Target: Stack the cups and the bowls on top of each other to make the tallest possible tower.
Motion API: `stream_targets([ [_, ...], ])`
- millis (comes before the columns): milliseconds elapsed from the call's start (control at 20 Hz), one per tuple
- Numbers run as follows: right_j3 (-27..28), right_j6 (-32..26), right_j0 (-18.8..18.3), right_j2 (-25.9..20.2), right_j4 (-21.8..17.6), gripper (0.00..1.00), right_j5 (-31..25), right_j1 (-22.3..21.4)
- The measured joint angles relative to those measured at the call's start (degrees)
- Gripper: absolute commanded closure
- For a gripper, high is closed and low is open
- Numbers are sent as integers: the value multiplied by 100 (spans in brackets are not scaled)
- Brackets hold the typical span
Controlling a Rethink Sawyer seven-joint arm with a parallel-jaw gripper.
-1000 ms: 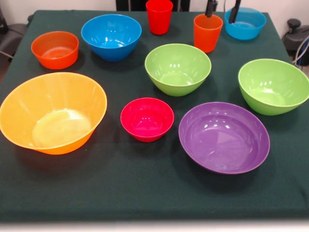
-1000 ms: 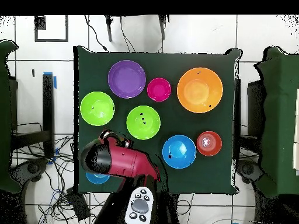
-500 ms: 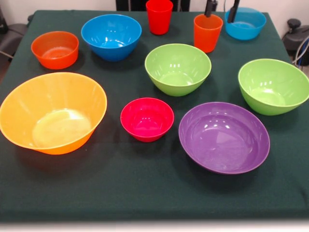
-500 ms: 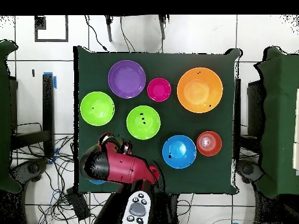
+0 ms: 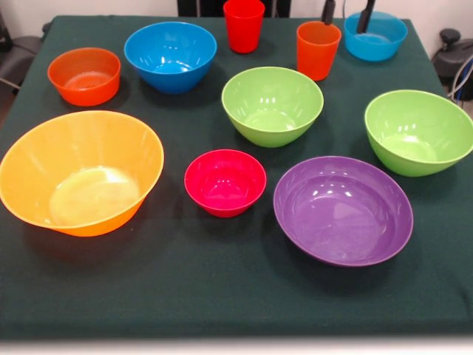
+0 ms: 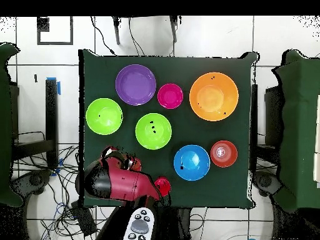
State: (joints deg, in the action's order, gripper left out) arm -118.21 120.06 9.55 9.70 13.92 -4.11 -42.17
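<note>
My gripper (image 5: 346, 13) hangs open at the table's far edge. One finger is above the orange cup (image 5: 318, 49) and the other is over the small blue bowl (image 5: 375, 35); nothing is held. The red cup (image 5: 244, 24) (image 6: 162, 185) stands left of them. Each bowl sits alone on the cloth: big blue (image 5: 171, 55), small orange (image 5: 84, 75), two lime green (image 5: 272, 105) (image 5: 418, 131), small crimson (image 5: 225, 182), wide purple (image 5: 343, 209) and big orange (image 5: 80, 171). No tower stands. In the overhead view the arm (image 6: 115, 181) hides the orange cup and the small blue bowl.
A dark green cloth (image 5: 222, 296) covers the table, with a bare strip along its front edge. Cables and black equipment (image 5: 452, 52) lie off the table's right side.
The gripper's tips have shifted slightly right and up in the front view. From overhead, the arm has drawn back toward the base and uncovered the red cup.
</note>
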Motion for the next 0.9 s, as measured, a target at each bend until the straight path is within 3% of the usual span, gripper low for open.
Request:
stream_targets([
  [400,-8,108,42,-1,0,0,1,96],
  [900,-7,108,40,-2,1,0,2,535],
])
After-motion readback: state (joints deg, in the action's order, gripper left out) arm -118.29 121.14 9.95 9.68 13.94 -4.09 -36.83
